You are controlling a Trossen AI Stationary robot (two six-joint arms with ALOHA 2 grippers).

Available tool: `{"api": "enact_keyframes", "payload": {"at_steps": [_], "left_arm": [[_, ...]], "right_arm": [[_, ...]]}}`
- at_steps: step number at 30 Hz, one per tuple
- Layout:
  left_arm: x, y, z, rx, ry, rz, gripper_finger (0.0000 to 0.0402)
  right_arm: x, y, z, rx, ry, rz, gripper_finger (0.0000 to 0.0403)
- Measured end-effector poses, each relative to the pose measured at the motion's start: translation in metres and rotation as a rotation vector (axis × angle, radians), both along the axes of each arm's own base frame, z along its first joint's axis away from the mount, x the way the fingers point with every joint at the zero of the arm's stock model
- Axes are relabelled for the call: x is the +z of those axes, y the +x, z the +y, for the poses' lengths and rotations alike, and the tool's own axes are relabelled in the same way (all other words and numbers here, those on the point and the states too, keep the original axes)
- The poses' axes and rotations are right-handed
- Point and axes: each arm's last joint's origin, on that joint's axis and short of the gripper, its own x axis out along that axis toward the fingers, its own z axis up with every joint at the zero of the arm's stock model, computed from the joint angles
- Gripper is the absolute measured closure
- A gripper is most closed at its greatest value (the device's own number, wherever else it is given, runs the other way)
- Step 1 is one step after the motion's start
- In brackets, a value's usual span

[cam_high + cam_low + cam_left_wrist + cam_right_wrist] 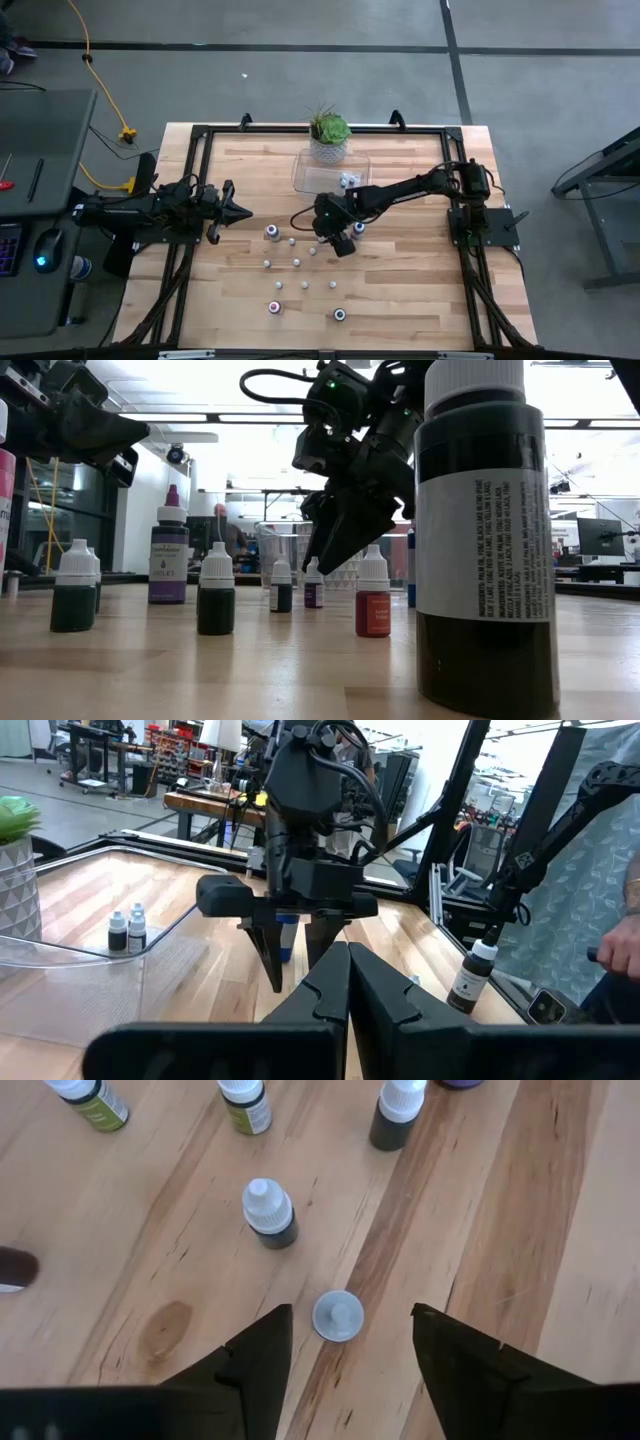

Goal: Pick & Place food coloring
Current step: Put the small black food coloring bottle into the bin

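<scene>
Several tiny food coloring bottles [297, 262] stand upright, scattered over the middle of the wooden table; they also show in the low view [215, 598]. Three more stand in the clear tray [345, 180]. My right gripper [342, 244] is open and points down over the table's middle. In its wrist view [350, 1310] a white-capped bottle [338, 1316] stands on the table below and between the fingers, untouched. A dark bottle [270, 1210] stands just beyond it. My left gripper [236, 210] is shut and empty above the table's left side, pointing toward the right arm.
The clear tray [300, 172] lies at the far middle, with a potted green plant [328, 135] behind it. A larger purple bottle [168, 555] stands on the left and a big dark one [485, 540] near the front edge. A person's hand [615, 955] shows beyond the table.
</scene>
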Motion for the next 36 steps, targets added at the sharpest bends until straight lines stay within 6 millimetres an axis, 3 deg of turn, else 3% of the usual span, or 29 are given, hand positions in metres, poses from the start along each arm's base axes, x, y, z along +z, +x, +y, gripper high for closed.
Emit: {"api": "enact_keyframes", "payload": {"at_steps": [13,23,36], "left_arm": [[0.000,0.000,0.000,0.000,0.000,0.000,0.0401],[0.000,0.000,0.000,0.000,0.000,0.000,0.0401],[0.000,0.000,0.000,0.000,0.000,0.000,0.0401]], "right_arm": [[0.000,0.000,0.010,0.026,0.002,-0.006,0.0269],[-0.002,-0.001,0.009,-0.003,-0.036,0.007,0.0296],[-0.002,0.000,0.011,-0.045,-0.016,0.013,0.0363]]}}
